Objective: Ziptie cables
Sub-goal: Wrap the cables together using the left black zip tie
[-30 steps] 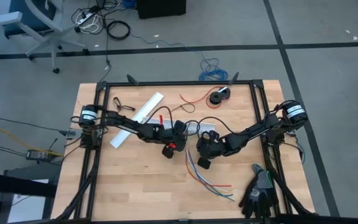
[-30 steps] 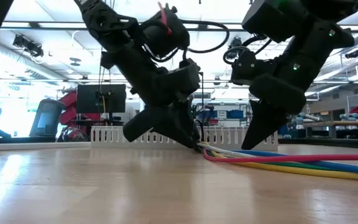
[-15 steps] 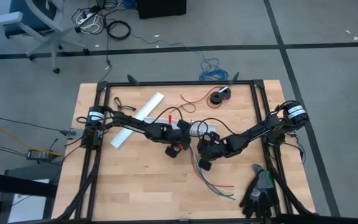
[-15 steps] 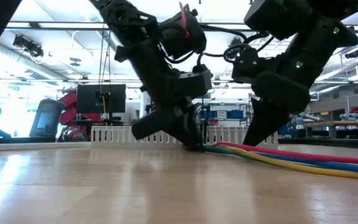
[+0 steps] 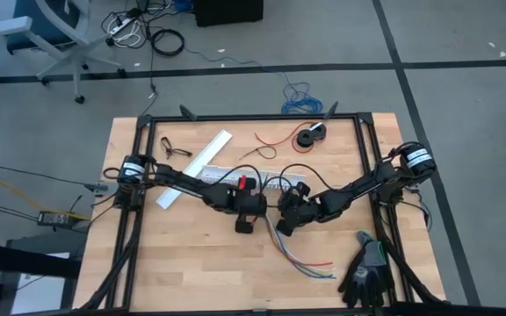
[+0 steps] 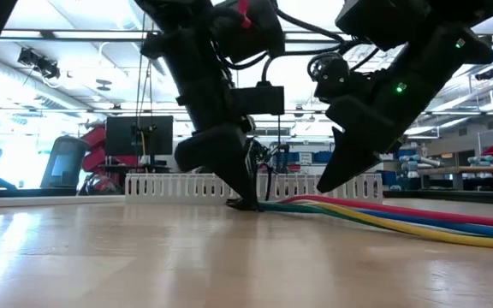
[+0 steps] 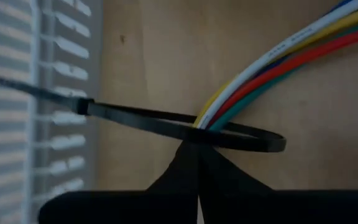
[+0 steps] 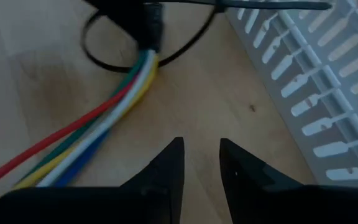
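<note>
Even ceiling light, sharp from above, soft up close

Bright ceiling strips (image 6: 75, 36) backlight both arms into silhouettes in the low view. The left gripper (image 7: 197, 163) and right gripper (image 8: 201, 163) are blurred black in their wrist views; beyond them, the cables (image 7: 272, 59) look soft.

A: What colours run through the cables (image 7: 272, 59)?
B: White, yellow, red, blue and green.
A: And the loop (image 7: 185, 127) round them?
B: A black zip tie, right at the left fingertips (image 7: 188, 168).
A: The background?
B: Pale wood table (image 8: 36, 74), and a white slotted duct (image 8: 303, 81).
</note>
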Controlling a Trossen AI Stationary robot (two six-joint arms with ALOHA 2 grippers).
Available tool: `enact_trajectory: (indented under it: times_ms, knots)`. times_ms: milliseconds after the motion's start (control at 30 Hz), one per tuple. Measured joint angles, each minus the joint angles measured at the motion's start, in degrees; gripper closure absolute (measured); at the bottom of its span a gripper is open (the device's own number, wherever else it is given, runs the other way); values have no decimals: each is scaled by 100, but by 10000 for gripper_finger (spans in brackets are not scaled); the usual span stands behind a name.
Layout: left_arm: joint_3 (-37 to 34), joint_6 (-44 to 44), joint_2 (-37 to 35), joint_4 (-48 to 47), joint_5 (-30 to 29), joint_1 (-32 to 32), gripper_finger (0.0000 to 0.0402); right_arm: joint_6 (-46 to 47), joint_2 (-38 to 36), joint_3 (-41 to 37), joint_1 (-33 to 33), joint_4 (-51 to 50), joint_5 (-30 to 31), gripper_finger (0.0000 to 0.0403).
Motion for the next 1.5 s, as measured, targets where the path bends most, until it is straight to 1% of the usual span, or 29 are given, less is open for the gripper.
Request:
enact_trajectory:
  times_ms: [167, 267, 400, 467, 533, 633, 733, 833, 1000, 1067, 1133, 1200, 1267, 1367, 1433, 1500]
  knots:
    - [-5, -771, 0, -193, -80, -218, 401, 2, -32, 0, -3, 157, 115, 316]
    - [-7, -1324, 2, -315, -84, -362, 401, -1, -46, 0, -44, 649, 104, 316]
    - [-15, -1874, 7, -337, -282, -569, 401, 7, -48, 0, -188, 1174, -295, 317]
    - [-15, -2150, 9, -333, -305, -640, 401, 115, -48, -1, -258, 1199, -327, 321]
    - [-17, -2410, 11, -327, -458, -724, 401, 215, -55, -110, -328, 1329, -341, 327]
    - [-20, -2632, 17, -321, -722, -850, 401, 471, -69, -555, -376, 1806, -422, 330]
    - [-20, -2756, 17, -323, -783, -944, 401, 867, -140, -1203, -376, 2623, -606, 331]
    - [-21, -2832, 17, -317, -879, -1010, 401, 1133, -353, -1975, -393, 3587, -961, 331]
    - [-38, -2927, 33, -290, -1181, -1095, 401, 1115, -939, -3197, -392, 5161, -1506, 331]
    - [-149, -2939, 25, -45, -1232, -1097, 401, 1218, -1129, -3578, -393, 5676, -1831, 331]
    - [-250, -2949, 22, 276, -1297, -1094, 401, 1562, -1222, -3793, -393, 6172, -2113, 330]
    - [-339, -3005, 22, 536, -1361, -1094, 401, 2186, -1246, -3827, -393, 6414, -2186, 330]
    - [-456, -3058, 22, 905, -1418, -1092, 401, 2749, -1196, -3726, -411, 6318, -2151, 330]
    - [-577, -3073, 34, 1468, -1563, -1102, 401, 2846, -983, -3403, -437, 6061, -2101, 330]
    - [-634, -3067, 50, 1760, -1708, -1123, 401, 2844, -748, -3153, -435, 6026, -1919, 330]
    - [-647, -3057, 93, 1879, -1919, -1155, 401, 2816, -530, -2918, -436, 6033, -1823, 330]
